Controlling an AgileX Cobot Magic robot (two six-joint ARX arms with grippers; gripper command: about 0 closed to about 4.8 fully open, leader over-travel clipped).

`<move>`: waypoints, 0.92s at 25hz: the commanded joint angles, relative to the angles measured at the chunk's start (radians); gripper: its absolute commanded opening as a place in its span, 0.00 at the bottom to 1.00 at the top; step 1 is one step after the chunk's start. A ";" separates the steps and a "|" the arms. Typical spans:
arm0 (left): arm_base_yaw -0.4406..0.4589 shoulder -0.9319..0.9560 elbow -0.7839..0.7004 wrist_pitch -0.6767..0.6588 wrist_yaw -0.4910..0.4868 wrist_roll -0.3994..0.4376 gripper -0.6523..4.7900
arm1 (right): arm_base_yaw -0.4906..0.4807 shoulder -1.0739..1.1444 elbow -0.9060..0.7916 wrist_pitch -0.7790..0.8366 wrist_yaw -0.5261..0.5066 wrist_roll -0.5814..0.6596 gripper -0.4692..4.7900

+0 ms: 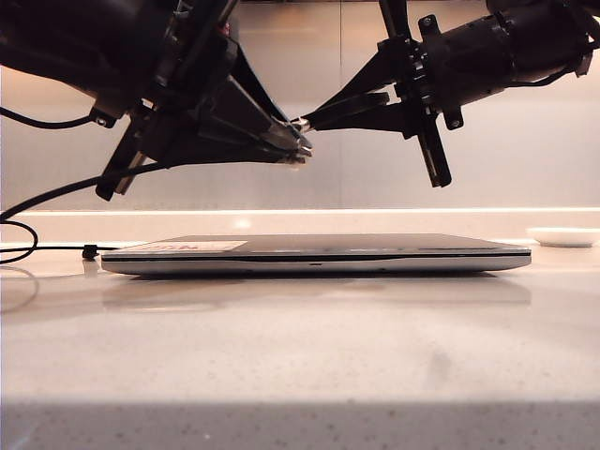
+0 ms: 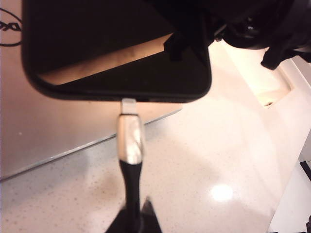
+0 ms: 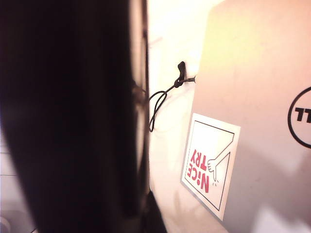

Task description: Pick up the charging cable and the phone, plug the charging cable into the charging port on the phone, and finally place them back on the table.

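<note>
The table [image 1: 300, 366] spreads pale and speckled nearest the exterior camera, with the closed laptop [image 1: 319, 254] lying flat behind it and a white dish [image 1: 563, 236] at its three o'clock. Above the laptop, toward twelve o'clock, my two grippers meet. My left gripper [image 2: 132, 218] is clamped on the charging cable [image 2: 130, 165], its silvery plug tip touching the phone's bottom edge. My right gripper [image 1: 314, 117] is closed on the phone [image 2: 116, 48]. The cord trails off toward nine o'clock.
</note>
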 commanded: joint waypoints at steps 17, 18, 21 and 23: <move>-0.002 -0.003 0.003 0.035 0.000 0.002 0.11 | 0.028 -0.009 0.006 0.050 0.039 -0.072 0.08; -0.002 -0.003 0.003 0.035 0.000 0.002 0.11 | 0.028 -0.009 0.006 0.050 0.029 -0.072 0.08; -0.002 -0.003 0.003 0.035 0.000 0.002 0.11 | 0.028 -0.009 0.006 0.050 -0.006 -0.076 0.08; -0.002 -0.003 0.003 0.035 0.000 0.002 0.11 | 0.028 -0.009 0.006 0.042 -0.045 -0.084 0.08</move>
